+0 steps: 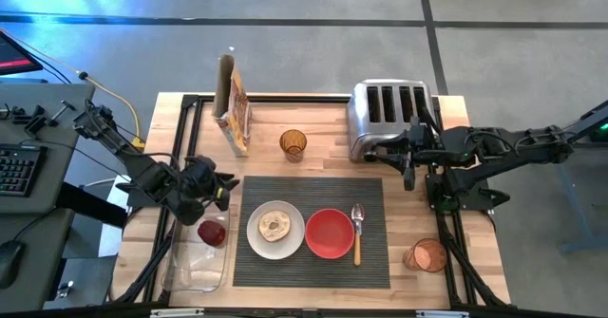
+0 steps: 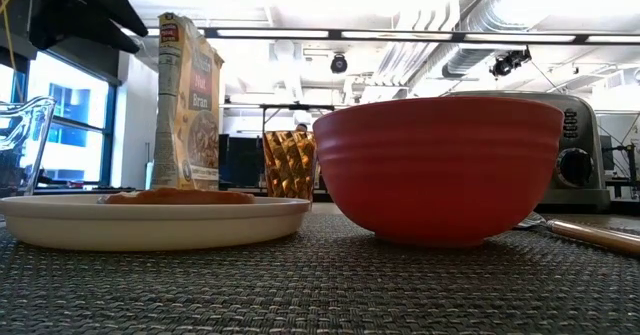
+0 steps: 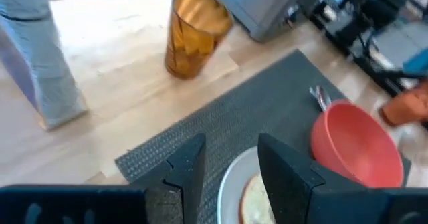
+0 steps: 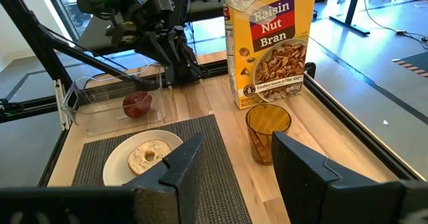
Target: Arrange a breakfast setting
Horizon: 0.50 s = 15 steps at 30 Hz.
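The dark grey ribbed mat [image 1: 312, 256] lies at the table's middle front. On it stand the white plate [image 1: 258, 240] with the bagel half [image 1: 275, 227], the red bowl [image 1: 330, 233] and the wooden-handled spoon [image 1: 357, 234], left to right. The dark red fruit [image 1: 212, 233] lies in the clear tray [image 1: 195, 266], left of the mat. My left gripper [image 1: 228, 187] hovers open and empty above the tray's far end, by the mat's far left corner; it also shows in its wrist view [image 3: 231, 164]. My right gripper [image 1: 409, 171] is open and empty beside the toaster, off the mat's far right corner; it also shows in its wrist view [image 4: 234, 164].
A cereal box [image 1: 234, 104] stands at the back left and an amber glass [image 1: 293, 145] behind the mat. The chrome toaster [image 1: 389, 119] is at the back right. An orange cup [image 1: 426, 255] stands right of the mat near the front edge.
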{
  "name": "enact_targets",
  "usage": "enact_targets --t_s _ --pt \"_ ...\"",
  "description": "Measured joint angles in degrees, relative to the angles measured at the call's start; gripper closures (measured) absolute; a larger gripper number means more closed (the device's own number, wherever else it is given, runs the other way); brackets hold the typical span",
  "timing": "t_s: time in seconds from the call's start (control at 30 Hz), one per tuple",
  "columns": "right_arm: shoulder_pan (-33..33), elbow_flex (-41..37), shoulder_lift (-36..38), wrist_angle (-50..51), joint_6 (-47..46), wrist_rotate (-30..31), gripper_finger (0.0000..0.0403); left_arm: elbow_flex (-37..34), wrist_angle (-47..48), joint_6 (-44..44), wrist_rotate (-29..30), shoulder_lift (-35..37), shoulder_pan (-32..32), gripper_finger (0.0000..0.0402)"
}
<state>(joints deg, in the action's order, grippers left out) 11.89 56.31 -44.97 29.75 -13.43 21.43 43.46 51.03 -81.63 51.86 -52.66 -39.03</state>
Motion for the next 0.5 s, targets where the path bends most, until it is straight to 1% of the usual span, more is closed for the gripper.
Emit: enact_targets --t_s 0.17,0.27,0.43,0.5 --pt "0.0 0.0 0.0 0.0 0.0 0.0 0.0249 0.0 3.2 -1.4 4.0 -0.1 0.3 0.0275" --pt "0.0 0.0 0.0 0.0 0.0 0.0 0.0249 0.0 5.8 -3.4 3.9 -0.1 1.5 0.0275" --pt "0.0 0.0 0.0 0.0 0.0 0.0 0.0249 0.0 7.5 -4.1 4.2 -0.1 4.0 0.0275" --pt "0.0 0.0 0.0 0.0 0.0 0.0 0.0249 0.0 8.9 -5.9 3.2 -0.1 5.0 0.0275"
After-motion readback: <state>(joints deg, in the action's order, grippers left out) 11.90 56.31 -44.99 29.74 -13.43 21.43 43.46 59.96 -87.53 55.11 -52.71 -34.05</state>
